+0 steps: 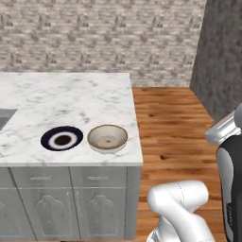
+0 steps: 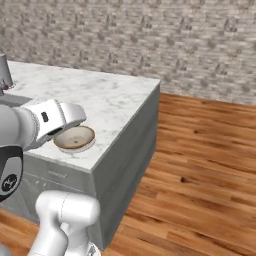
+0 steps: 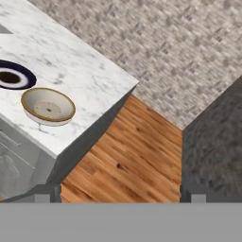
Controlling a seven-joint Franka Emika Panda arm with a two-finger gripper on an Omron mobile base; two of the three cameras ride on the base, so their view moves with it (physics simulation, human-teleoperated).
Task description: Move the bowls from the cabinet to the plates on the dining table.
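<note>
One olive-tan bowl (image 1: 108, 138) with a cream inside sits upright near the front right corner of the dining table (image 1: 71, 97), a white marble counter. I cannot tell whether a pale plate lies under it. A black plate (image 1: 62, 139) lies just left of it, bare. In the hand view the bowl (image 3: 48, 106) and black plate (image 3: 12, 75) lie at the left. My gripper (image 3: 120, 194) hangs open in the air, off the table's corner, over the wooden floor, holding nothing. The arm's white link (image 2: 50, 120) partly covers the bowl (image 2: 75, 138).
A sink (image 1: 4, 116) is set into the counter at far left, with a faucet (image 2: 5, 72) by it. Wooden floor (image 1: 175, 127) spreads to the right. A tall dark grey surface (image 1: 222, 56) stands at right; I cannot tell if it is the cabinet. Brick wall behind.
</note>
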